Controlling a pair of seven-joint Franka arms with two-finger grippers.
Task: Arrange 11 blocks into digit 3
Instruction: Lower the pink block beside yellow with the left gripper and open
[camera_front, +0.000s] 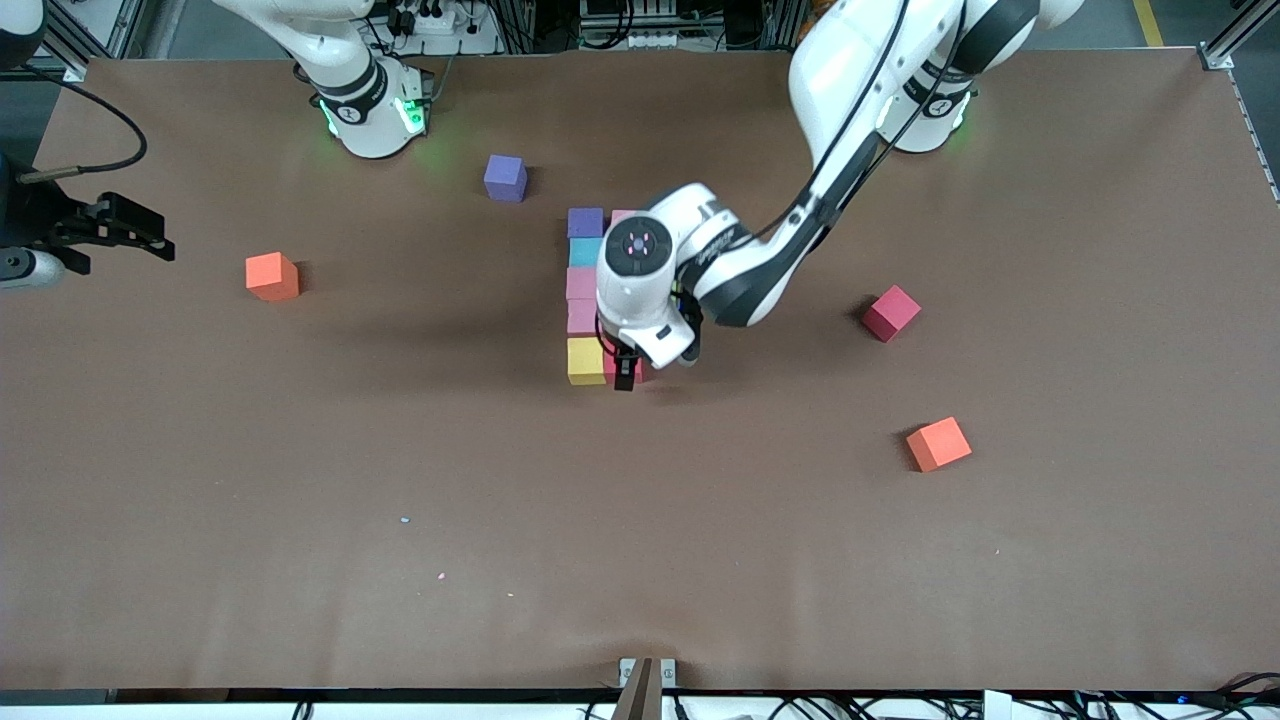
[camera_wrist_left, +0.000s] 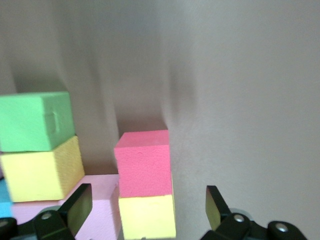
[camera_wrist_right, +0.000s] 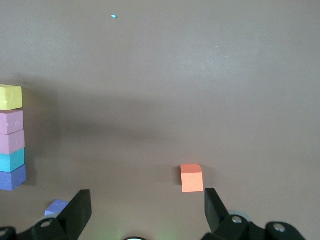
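1. An orange cube (camera_front: 938, 444) lies nearest the front camera, toward the left arm's end.
2. The left gripper (camera_front: 625, 372), fingers spread and holding nothing, hovers well above a pink cube (camera_wrist_left: 143, 162) in the figure's nearest row, beside a yellow cube (camera_front: 586, 361).
3. The gripper is well clear of this cube.
4. A crimson cube (camera_front: 890, 312) and a purple cube (camera_front: 505, 178) lie loose.
5. The right gripper (camera_wrist_right: 145, 212) waits, open and empty.
6. No readable writing.

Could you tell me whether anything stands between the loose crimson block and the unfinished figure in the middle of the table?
Nothing visible does: bare table separates the crimson block from the figure, though the left gripper hovers there, jaws open.
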